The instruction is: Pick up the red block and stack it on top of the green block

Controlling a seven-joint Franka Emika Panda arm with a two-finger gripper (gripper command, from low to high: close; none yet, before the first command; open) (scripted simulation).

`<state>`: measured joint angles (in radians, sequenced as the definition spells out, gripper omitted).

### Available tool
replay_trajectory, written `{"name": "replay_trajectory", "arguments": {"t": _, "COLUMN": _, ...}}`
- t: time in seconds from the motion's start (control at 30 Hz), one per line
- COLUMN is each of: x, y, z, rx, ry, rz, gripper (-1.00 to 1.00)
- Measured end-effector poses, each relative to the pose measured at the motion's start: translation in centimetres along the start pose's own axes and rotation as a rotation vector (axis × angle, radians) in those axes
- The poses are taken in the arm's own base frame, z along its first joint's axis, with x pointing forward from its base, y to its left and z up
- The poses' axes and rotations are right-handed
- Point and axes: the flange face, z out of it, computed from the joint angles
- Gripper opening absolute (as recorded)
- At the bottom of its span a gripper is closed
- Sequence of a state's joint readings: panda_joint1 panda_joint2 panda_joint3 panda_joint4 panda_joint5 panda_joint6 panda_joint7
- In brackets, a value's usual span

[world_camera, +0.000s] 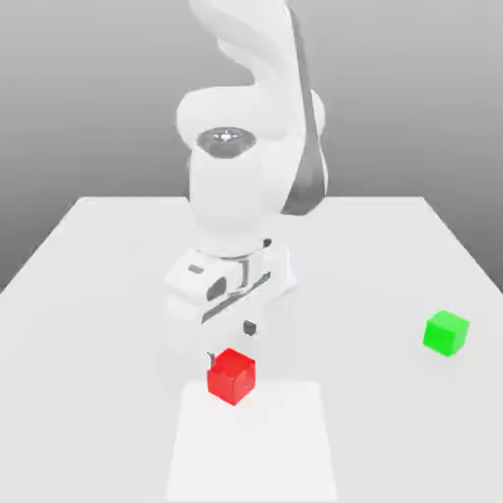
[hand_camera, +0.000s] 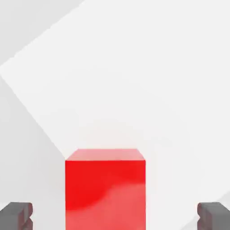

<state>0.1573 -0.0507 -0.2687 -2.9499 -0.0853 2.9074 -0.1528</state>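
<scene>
My gripper (hand_camera: 115, 216) is open, the red block (hand_camera: 105, 193) below its fingers, touching neither; the green block (world_camera: 446, 333) sits well apart, with bare table (world_camera: 368, 295) between.

The red block (world_camera: 231, 376), a bright, plain-faced cube, sits flat on the bench (world_camera: 373, 413), one corner turned toward the exterior view. The green block (world_camera: 446, 333), a similar small cube in vivid green, lies well apart from the red block, toward the exterior view's right and farther back.
</scene>
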Motion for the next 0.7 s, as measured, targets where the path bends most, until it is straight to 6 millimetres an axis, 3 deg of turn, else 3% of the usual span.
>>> {"name": "replay_trajectory", "arguments": {"t": 0.37, "x": -0.5, "y": -0.1, "z": 4.4, "rx": 0.004, "ry": -0.002, "rz": -0.002, "gripper": 0.0}}
{"name": "replay_trajectory", "arguments": {"t": 0.4, "x": -0.7, "y": -0.1, "z": 4.9, "rx": 0.006, "ry": -0.004, "rz": -0.003, "gripper": -1.0}}
{"name": "replay_trajectory", "arguments": {"t": 0.7, "x": -0.5, "y": -0.1, "z": 4.3, "rx": 0.005, "ry": -0.003, "rz": -0.001, "gripper": -1.0}}
